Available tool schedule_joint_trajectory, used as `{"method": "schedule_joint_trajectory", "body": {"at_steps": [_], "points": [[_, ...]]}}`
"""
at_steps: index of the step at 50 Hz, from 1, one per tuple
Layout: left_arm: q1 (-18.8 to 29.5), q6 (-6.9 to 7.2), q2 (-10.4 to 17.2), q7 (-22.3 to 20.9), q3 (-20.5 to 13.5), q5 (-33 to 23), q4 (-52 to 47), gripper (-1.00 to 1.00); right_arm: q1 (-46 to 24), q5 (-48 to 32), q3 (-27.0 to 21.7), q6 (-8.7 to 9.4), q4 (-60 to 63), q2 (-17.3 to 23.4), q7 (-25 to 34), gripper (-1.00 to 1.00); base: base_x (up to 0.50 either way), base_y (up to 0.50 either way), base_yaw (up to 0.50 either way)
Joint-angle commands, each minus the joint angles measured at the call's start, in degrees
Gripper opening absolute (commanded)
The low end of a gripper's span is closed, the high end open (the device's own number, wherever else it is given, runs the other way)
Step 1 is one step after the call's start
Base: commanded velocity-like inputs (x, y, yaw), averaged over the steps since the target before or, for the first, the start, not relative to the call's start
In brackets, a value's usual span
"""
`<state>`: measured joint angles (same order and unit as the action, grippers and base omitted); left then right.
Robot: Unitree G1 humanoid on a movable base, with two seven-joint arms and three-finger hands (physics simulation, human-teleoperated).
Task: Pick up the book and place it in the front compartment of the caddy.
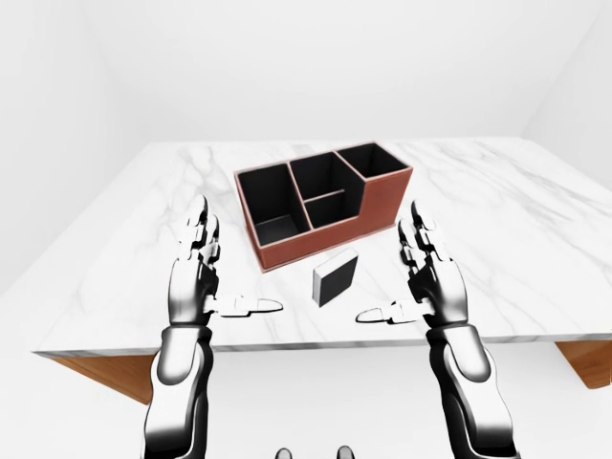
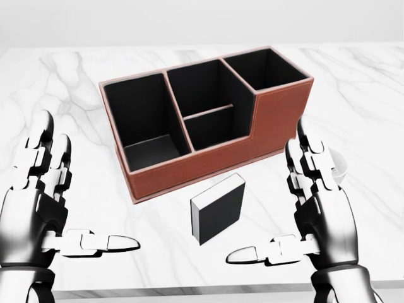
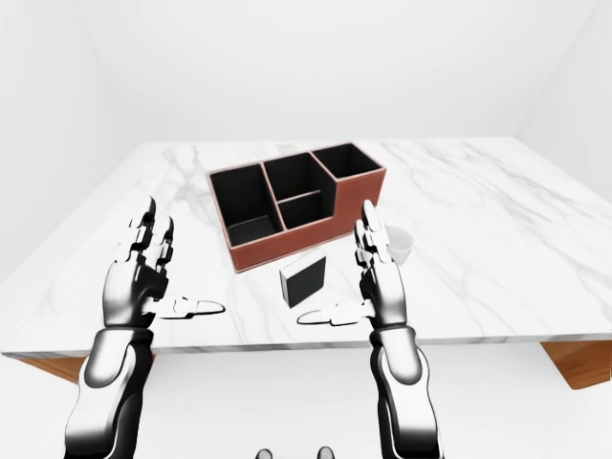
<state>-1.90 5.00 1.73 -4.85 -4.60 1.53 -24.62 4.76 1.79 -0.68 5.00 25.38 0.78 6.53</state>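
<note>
**Approaching the book with both hands open**

Holding my two hands up with palms facing each other, I leave a wide gap between them so that the book (image 2: 218,216) sits inside this gap. The left hand (image 2: 44,202) has its fingers spread upward and the thumb pointing toward the right hand (image 2: 315,214), which mirrors it; neither hand touches anything. I judge this posture as a preparation: the hands are open so either of them can close on the book from the side.

The book stands on its edge on the marble table (image 2: 76,82), a little tilted, with the dark cover facing me and the pale page block on the left. It is nearer to my right hand than to my left, and just beyond the thumbs of both.

Beyond the book, well past my fingertips, is the brown caddy (image 2: 278,120). All its black compartments look empty: a big one toward the left-hand side, two smaller ones in the middle, one square one on the right-hand side. A white mug (image 3: 397,245) stands just beyond my right hand, partly hidden behind it in the head view.

The grasp is not yet begun.
</note>
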Motion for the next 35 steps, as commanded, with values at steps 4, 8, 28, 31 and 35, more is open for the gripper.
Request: {"method": "schedule_joint_trajectory", "body": {"at_steps": [4, 8, 28, 31, 35], "points": [[0.03, 0.00, 0.00, 0.01, 0.01, -0.04, 0.35, 1.00, 0.19, -0.13, 0.20, 0.00, -0.59, -0.07, 0.05, 1.00, 0.50, 0.00, 0.00], [-0.21, 0.00, -0.05, -0.05, 0.17, -0.07, 0.18, 1.00, 0.19, -0.15, 0.23, 0.00, -0.67, -0.07, 0.02, 1.00, 0.50, 0.00, 0.00], [0.27, 0.00, 0.11, -0.07, -0.36, 0.25, -0.15, 1.00, 0.29, -1.85, 1.07, 0.00, 2.27, 0.31, -0.58, 1.00, 0.47, 0.00, 0.00], [0.24, 0.00, 0.12, -0.05, -0.36, 0.28, -0.52, 1.00, 0.31, -2.01, 0.99, 0.00, 2.65, 0.19, -0.43, 1.00, 0.00, 0.00, 0.00], [0.26, 0.00, 0.11, -0.05, -0.33, 0.24, -0.24, 1.00, 0.30, -2.14, 0.98, 0.00, 2.49, 0.08, -0.33, 1.00, 0.00, 0.00, 0.00]]}}
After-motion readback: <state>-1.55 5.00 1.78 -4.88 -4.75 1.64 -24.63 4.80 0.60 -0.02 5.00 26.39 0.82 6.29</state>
